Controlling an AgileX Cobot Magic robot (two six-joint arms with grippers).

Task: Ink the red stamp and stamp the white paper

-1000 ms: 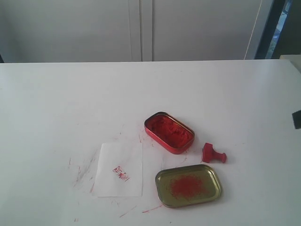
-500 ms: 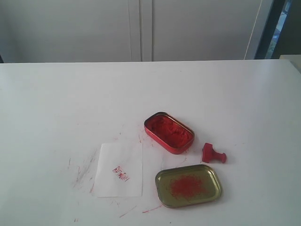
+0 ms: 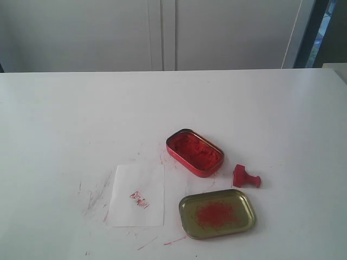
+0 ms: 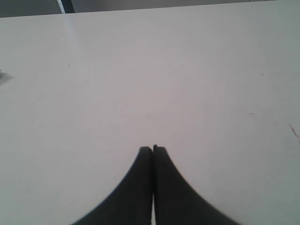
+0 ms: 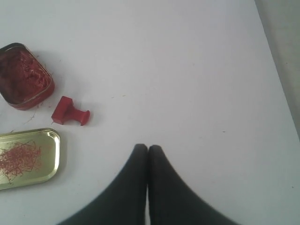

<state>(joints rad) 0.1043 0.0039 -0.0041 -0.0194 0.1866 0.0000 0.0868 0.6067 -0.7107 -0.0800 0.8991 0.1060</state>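
Observation:
The red stamp (image 3: 246,177) lies on its side on the white table, just right of the red oval ink tin (image 3: 194,152); the right wrist view also shows the stamp (image 5: 70,112) beside the tin (image 5: 23,76). The white paper (image 3: 137,195) lies left of the tins and bears a red print (image 3: 139,199). My right gripper (image 5: 148,147) is shut and empty, well apart from the stamp. My left gripper (image 4: 152,149) is shut and empty over bare table. Neither gripper shows in the exterior view.
The gold lid (image 3: 217,213) smeared with red lies in front of the tin, also seen as the lid (image 5: 27,157) in the right wrist view. Red smudges (image 3: 95,195) mark the table left of the paper. The table's far edge (image 3: 162,71) meets a pale wall.
A dark piece at the exterior view's right edge one second ago has left the view. The stamp, tins and paper have not moved.

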